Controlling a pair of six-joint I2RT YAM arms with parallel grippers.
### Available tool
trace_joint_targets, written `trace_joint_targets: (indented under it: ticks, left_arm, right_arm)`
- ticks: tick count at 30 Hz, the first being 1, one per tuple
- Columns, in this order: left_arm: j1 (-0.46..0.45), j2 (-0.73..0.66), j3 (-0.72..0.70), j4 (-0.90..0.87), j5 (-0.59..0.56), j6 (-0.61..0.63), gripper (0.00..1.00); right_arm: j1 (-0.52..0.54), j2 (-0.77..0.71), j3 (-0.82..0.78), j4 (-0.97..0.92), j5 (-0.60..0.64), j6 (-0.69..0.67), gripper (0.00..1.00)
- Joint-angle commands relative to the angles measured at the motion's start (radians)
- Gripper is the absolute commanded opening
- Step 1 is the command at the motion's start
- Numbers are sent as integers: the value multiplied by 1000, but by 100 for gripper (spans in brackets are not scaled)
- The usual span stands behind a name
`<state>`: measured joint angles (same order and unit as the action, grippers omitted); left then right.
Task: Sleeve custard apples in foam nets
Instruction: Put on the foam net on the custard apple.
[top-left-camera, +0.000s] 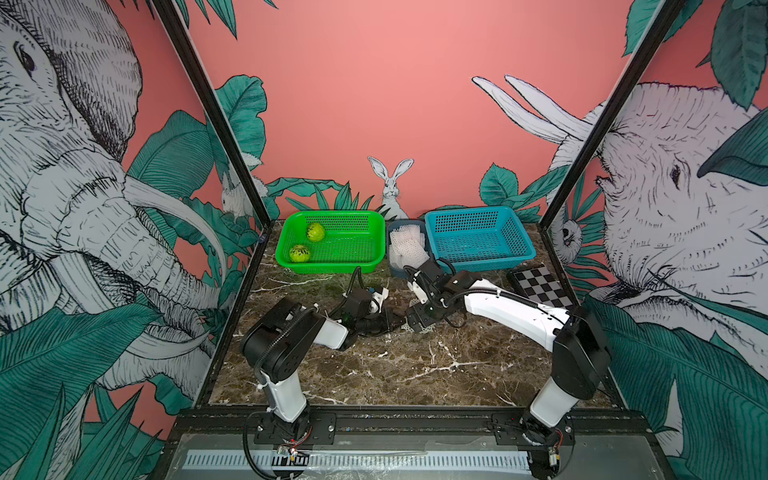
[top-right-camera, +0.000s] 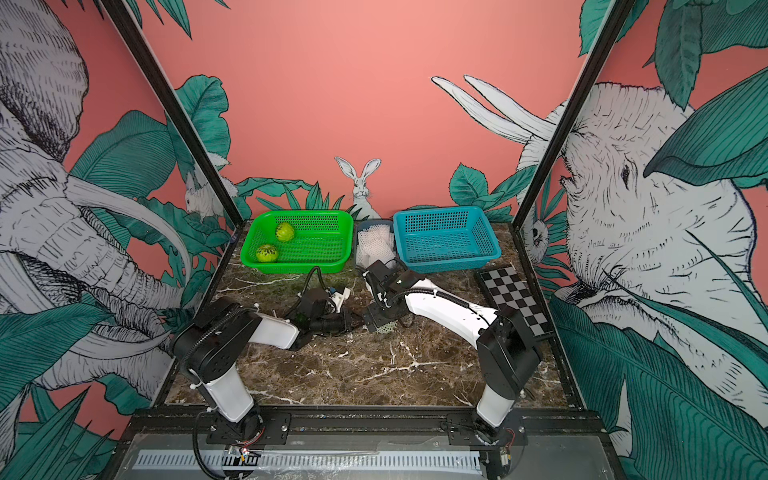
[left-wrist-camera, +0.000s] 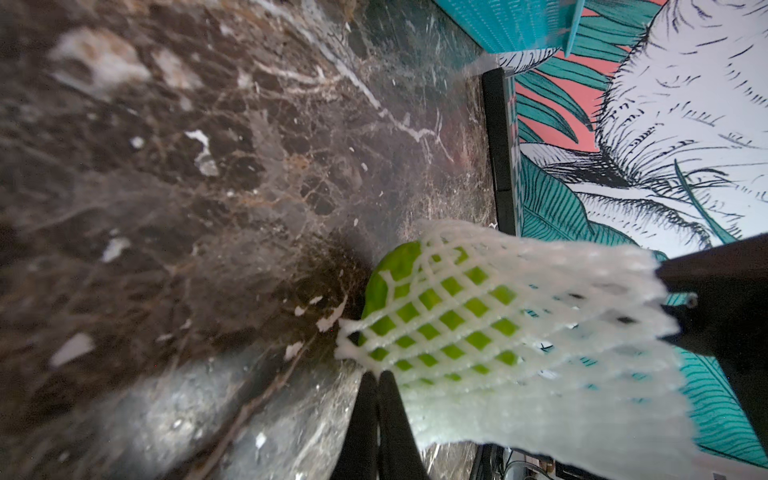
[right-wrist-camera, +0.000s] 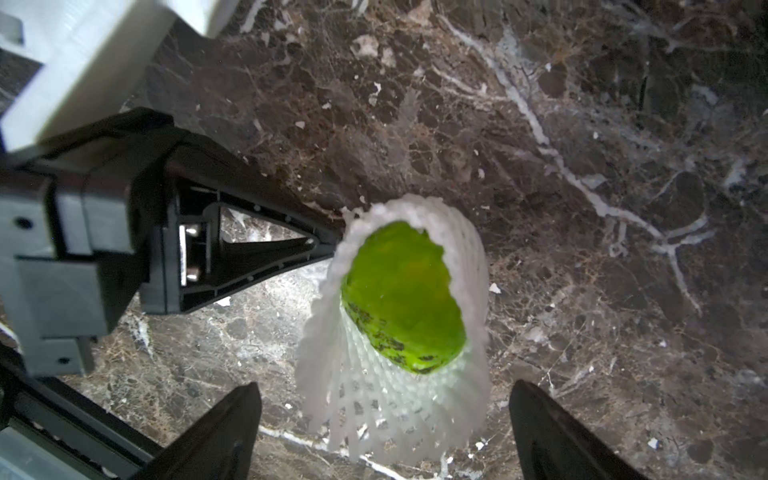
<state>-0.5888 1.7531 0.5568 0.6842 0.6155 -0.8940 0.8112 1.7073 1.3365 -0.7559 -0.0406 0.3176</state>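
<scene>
One custard apple (right-wrist-camera: 403, 291), green with dark specks, lies on the marble table inside a white foam net (right-wrist-camera: 395, 415). The net covers most of it, and the fruit shows through the net's open mouth. My left gripper (left-wrist-camera: 377, 376) is shut on the net's rim (left-wrist-camera: 353, 349) beside the fruit (left-wrist-camera: 390, 270). My right gripper (right-wrist-camera: 386, 419) is open, with one finger on each side of the net's other end, touching nothing. In both top views, two bare custard apples (top-left-camera: 316, 232) (top-left-camera: 299, 252) sit in the green basket (top-left-camera: 332, 266). The netted fruit is mostly hidden under the two wrists there.
A small grey bin (top-left-camera: 395, 272) holds spare foam nets (top-left-camera: 405, 247) between the green basket and a blue basket (top-left-camera: 478, 237). A checkerboard (top-left-camera: 540, 286) lies at the right edge. Black frame posts stand at the table's back corners.
</scene>
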Motion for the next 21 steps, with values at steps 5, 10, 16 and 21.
trace_joint_targets:
  ticks: [5,10,16,21]
  left_arm:
    - [-15,2,22,26,-6,-4,0]
    - [-19,-4,27,13,-6,1,0]
    - [-19,-10,25,4,-44,5,0]
    - [-23,-10,18,7,-48,4,0]
  right_arm:
    - [6,73,36,-8,70,18,86]
    - [7,93,18,20,65,23,85]
    - [6,105,-18,52,77,24,83]
    - [8,104,-68,64,87,24,81]
